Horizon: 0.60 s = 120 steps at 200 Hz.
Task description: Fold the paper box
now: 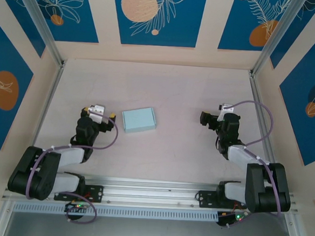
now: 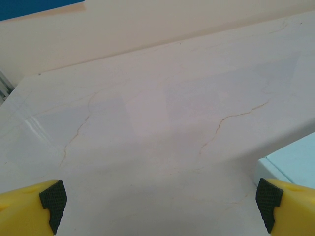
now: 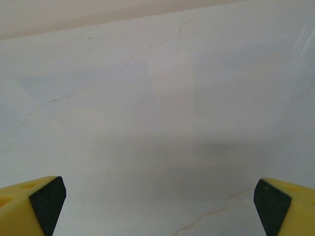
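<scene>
The paper box (image 1: 139,119), pale mint-blue and rectangular, lies on the table between the two arms, nearer the left one. My left gripper (image 1: 99,113) is raised above the table just left of the box, open, with bare table between its yellow fingers (image 2: 29,209). A corner of the box (image 2: 290,164) shows at the right edge of the left wrist view, beside the right finger. My right gripper (image 1: 210,118) sits well to the right of the box, open, with bare marble between its fingertips (image 3: 42,201).
The pale marble-patterned table (image 1: 170,86) is walled by beige panels with blue decorated tiles. Aluminium posts (image 1: 53,57) stand at the back corners. A metal rail (image 1: 152,190) carrying the arm bases runs along the near edge.
</scene>
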{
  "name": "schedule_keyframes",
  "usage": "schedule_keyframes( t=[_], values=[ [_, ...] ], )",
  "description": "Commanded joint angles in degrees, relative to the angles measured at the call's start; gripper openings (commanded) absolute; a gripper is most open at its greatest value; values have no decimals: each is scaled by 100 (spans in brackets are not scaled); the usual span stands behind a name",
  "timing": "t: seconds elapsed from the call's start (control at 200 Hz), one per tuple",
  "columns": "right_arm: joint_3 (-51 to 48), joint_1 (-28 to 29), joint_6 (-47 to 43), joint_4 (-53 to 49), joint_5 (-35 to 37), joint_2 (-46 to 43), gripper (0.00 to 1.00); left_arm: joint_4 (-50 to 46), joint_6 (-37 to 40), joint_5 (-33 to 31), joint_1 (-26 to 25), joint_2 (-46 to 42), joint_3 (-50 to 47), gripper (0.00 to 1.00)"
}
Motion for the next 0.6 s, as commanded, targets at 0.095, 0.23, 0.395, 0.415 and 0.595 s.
schedule_keyframes(
  t=[0.095,0.23,0.395,0.415,0.595],
  values=[
    [55,-32,-501,716,-468,479,100,-177,-207,363,83,-375,-97,100],
    [-160,-52,-775,1537,-655,761,100,-135,-252,437,74,-401,-129,100],
    [-193,-105,-847,2053,-944,1300,100,-189,-231,500,68,-279,-56,100],
    [-195,-106,-860,2100,-969,1365,100,-153,-227,504,69,-277,-64,100],
    [119,-307,-517,1621,-846,1519,100,8,-223,471,69,-341,-188,100]
  ],
)
